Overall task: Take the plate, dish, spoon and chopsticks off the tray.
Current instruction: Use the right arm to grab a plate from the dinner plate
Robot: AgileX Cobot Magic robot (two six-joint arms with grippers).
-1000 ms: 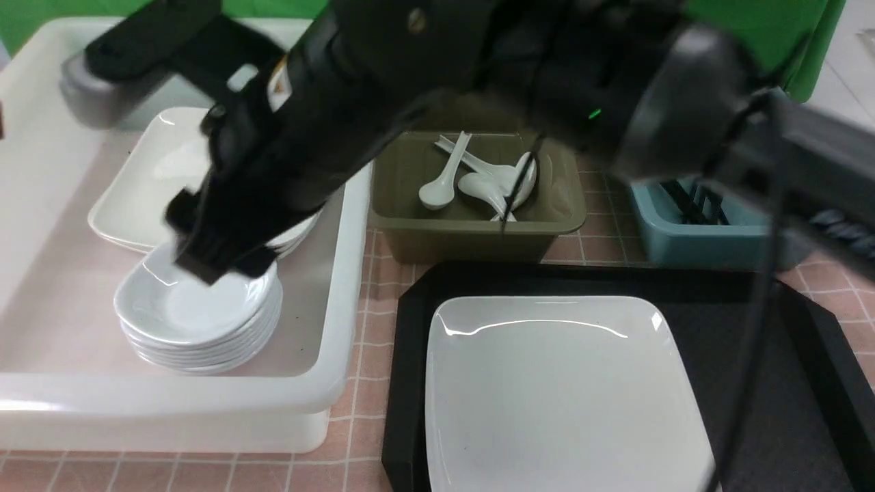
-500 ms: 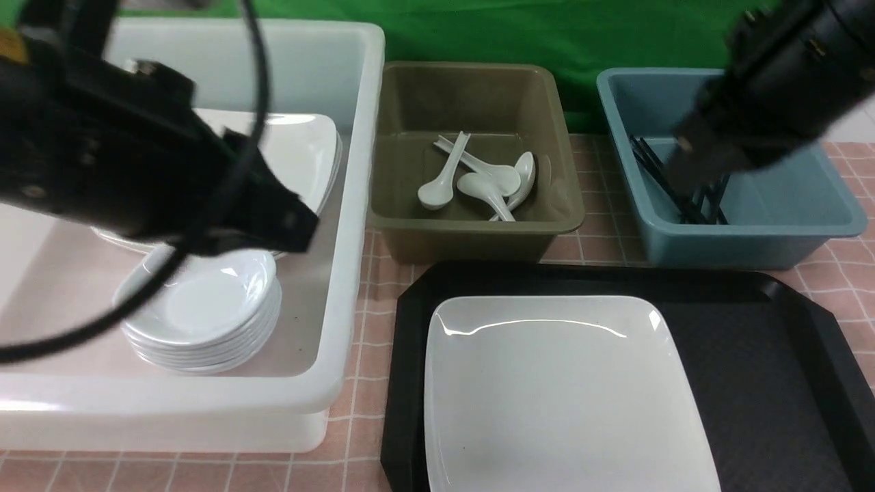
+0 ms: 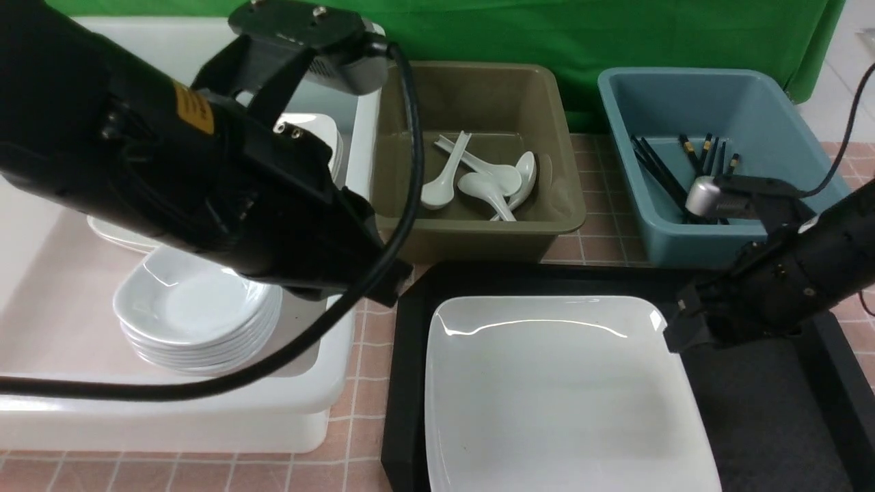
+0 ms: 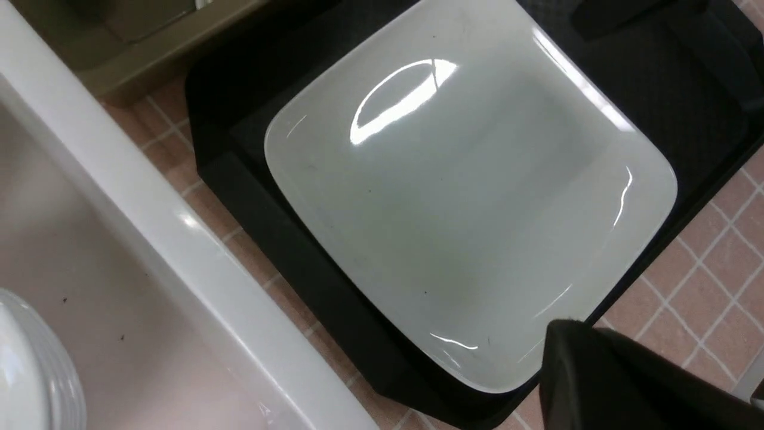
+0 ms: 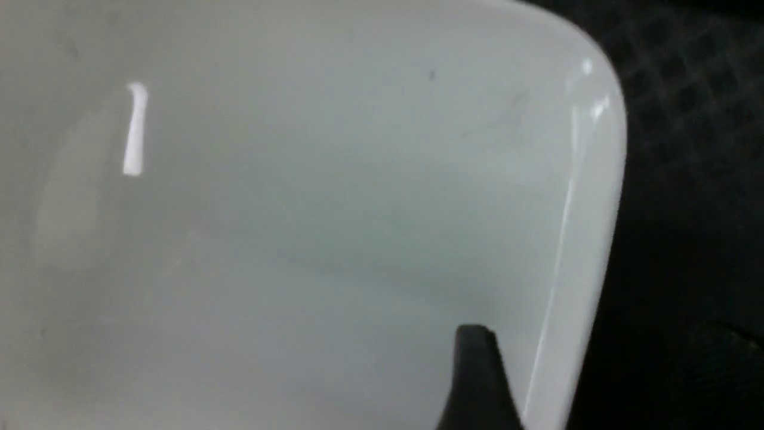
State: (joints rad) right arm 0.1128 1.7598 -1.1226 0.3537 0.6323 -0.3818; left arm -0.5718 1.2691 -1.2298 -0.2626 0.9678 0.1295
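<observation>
Right jaws, open, sit at the plate (image 3: 560, 396) corner beside them. Next, leave the plate on the tray (image 3: 752, 410) and rise toward the blue bin.

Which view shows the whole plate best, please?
The left wrist view: nearly the whole plate shows, lying on the tray. The front view crops its near edge; the right wrist view shows only one corner, close up.

We show a green cloth backdrop (image 3: 547, 34) behind a table (image 3: 205, 475) covered in pink squares with pale grid lines.
</observation>
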